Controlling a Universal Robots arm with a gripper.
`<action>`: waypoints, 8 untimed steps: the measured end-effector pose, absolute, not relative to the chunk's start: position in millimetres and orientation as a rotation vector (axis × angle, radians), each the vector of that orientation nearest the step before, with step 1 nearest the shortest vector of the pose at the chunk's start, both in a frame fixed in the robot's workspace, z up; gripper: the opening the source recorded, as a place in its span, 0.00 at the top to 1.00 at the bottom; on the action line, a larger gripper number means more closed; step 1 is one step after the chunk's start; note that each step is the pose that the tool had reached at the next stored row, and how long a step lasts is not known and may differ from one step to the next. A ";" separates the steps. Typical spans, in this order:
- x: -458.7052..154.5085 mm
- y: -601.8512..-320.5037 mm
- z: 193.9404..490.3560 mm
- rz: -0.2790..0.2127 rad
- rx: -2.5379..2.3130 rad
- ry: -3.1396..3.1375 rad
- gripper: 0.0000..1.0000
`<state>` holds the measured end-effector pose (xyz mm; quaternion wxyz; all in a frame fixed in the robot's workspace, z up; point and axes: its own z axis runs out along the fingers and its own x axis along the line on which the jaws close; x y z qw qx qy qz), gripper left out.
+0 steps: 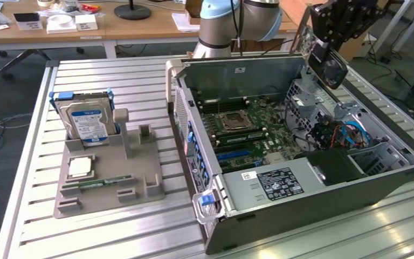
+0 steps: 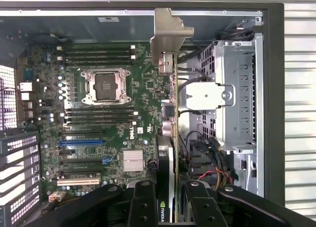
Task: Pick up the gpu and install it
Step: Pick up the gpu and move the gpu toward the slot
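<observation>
Surface (image 1: 106,81): slatted metal, carrying the computer case (image 1: 322,205) on the exterior view's right and a grey fixture (image 1: 106,200) on its left.
Case state: lying on its side, panel off, interior exposed.
Board: motherboard (image 2: 128,89) flat on the case floor, with the expansion slots (image 2: 81,142) toward its near side, all unoccupied.
Carried part: gpu (image 2: 168,153) held in the air over the case interior, just beside the drive cage (image 2: 237,89) and well apart from the expansion slots.
Grip: end effector (image 2: 170,207) clenched on the gpu at one end, one finger on each face.
Risk 1: bracket or card edge may strike the drive cage or snag nearby cables, since clearance there looks tight.
Risk 2: an off-line descent may jam the connector, since the card appears to lie crosswise to the slots.
Risk 3: the card may pivot in the fingers, since it is held at one end.
Orientation: seen edge-on, the long axis runs out from the fingers, with the silvery bracket end farthest from them.
</observation>
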<state>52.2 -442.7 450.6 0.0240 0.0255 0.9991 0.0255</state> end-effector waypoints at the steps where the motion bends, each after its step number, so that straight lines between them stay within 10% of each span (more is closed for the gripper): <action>1: 53.0 -442.7 449.3 0.079 0.079 3.095 0.73; 8: 56.9 -442.7 438.0 0.078 0.080 3.109 0.73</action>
